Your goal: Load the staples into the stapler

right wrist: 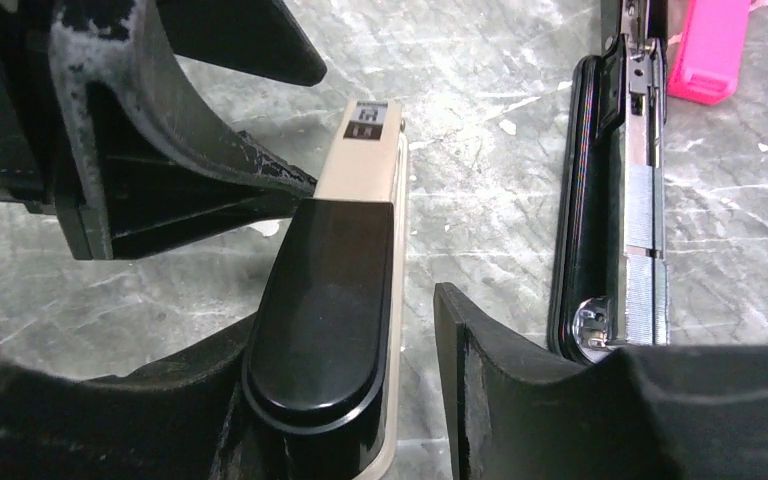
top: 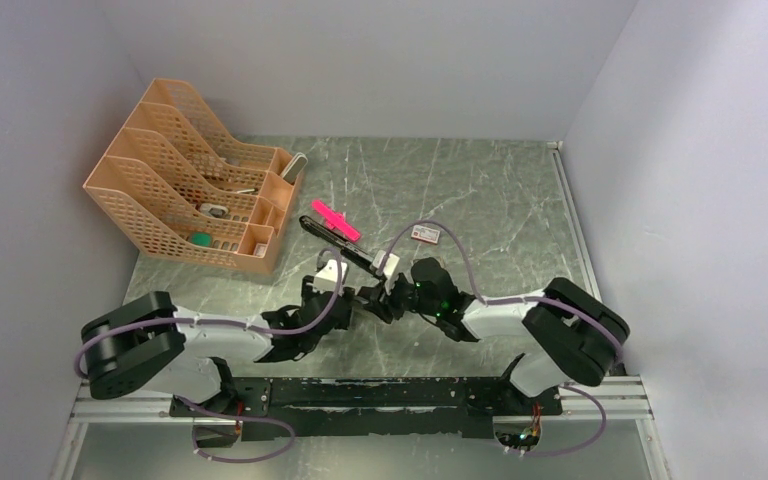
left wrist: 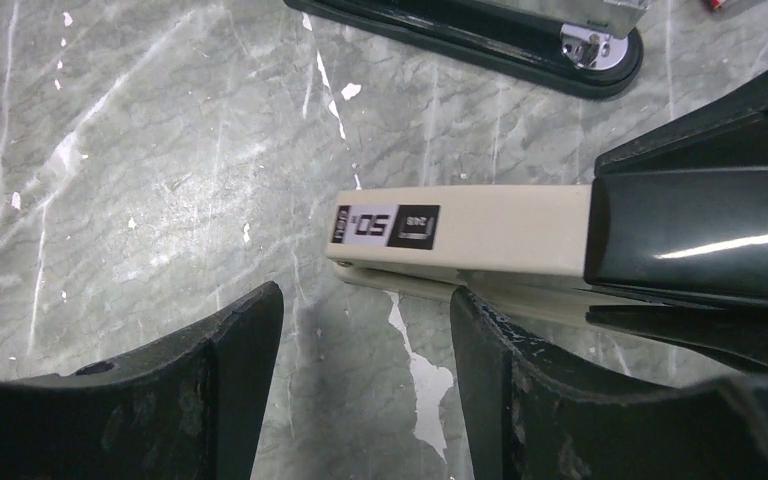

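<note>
The black stapler (right wrist: 600, 190) lies open on the marble, silver rail up, and also shows in the left wrist view (left wrist: 480, 30). A ribbed silvery strip of staples (right wrist: 643, 215) sits in that rail. Their small white box with red print (top: 425, 233) lies further back. A cream-and-black bar marked 50 (right wrist: 345, 260) lies between the fingers of my right gripper (right wrist: 360, 320). Those jaws are open: one finger is against the bar, and the other finger (right wrist: 460, 330) stands clear of it. My left gripper (left wrist: 365, 300) is open at the bar's cream end (left wrist: 460, 230), holding nothing.
A bright pink plastic piece (right wrist: 708, 50) lies beside the stapler's far end. An orange mesh file organiser (top: 195, 180) with small items stands at the back left. Grey walls close in the table on three sides.
</note>
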Available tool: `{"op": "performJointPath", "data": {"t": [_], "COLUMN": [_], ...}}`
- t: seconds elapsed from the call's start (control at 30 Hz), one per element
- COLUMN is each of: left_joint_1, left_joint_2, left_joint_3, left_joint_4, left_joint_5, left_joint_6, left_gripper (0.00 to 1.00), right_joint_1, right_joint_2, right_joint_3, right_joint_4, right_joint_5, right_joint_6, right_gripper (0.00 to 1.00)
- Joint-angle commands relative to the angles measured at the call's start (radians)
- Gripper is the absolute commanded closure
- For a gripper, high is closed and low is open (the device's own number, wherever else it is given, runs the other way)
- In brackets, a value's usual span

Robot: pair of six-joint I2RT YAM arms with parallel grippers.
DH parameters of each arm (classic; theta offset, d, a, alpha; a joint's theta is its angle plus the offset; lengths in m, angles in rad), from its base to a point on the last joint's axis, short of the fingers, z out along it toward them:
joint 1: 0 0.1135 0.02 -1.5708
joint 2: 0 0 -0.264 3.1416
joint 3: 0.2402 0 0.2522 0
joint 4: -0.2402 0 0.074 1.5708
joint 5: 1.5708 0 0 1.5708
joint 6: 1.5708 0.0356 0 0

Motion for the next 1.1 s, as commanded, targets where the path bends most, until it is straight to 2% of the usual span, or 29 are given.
{"op": "performJointPath", "data": {"t": [0.0,0.33,0.43,0.53,0.7,0.87,0.97,1.07], "left_joint_1": [0.000,0.006,0.016,0.067,0.219,0.381,0.448,0.496], "left_joint_2": [-0.068,-0.133,-0.141,-0.184,-0.296,-0.288,-0.244,-0.209], "left_joint_3": [-0.018,-0.040,-0.032,-0.025,-0.006,0.066,0.113,0.134], "left_joint_4": [-0.024,-0.034,-0.048,-0.051,-0.032,-0.039,-0.033,-0.009], "left_joint_5": [0.013,0.034,0.032,0.092,0.259,0.449,0.540,0.601], "left_joint_6": [-0.033,-0.041,-0.049,-0.050,-0.038,-0.049,-0.074,-0.099], "left_gripper": [0.33,0.34,0.34,0.34,0.31,0.26,0.26,0.26], "right_joint_1": [-0.004,-0.004,-0.004,-0.004,-0.045,-0.150,-0.162,-0.170], "right_joint_2": [-0.075,-0.106,-0.148,-0.236,-0.312,-0.194,-0.069,0.028], "right_joint_3": [-0.012,0.023,0.008,-0.009,0.026,0.167,0.267,0.307], "right_joint_4": [-0.030,-0.219,-0.219,-0.181,-0.199,-0.310,-0.404,-0.403], "right_joint_5": [-0.022,-0.022,-0.007,0.040,0.147,0.097,0.055,0.026], "right_joint_6": [-0.019,-0.044,-0.022,0.025,0.073,0.065,0.018,0.014], "right_gripper": [0.49,0.51,0.51,0.51,0.51,0.52,0.52,0.53]}}
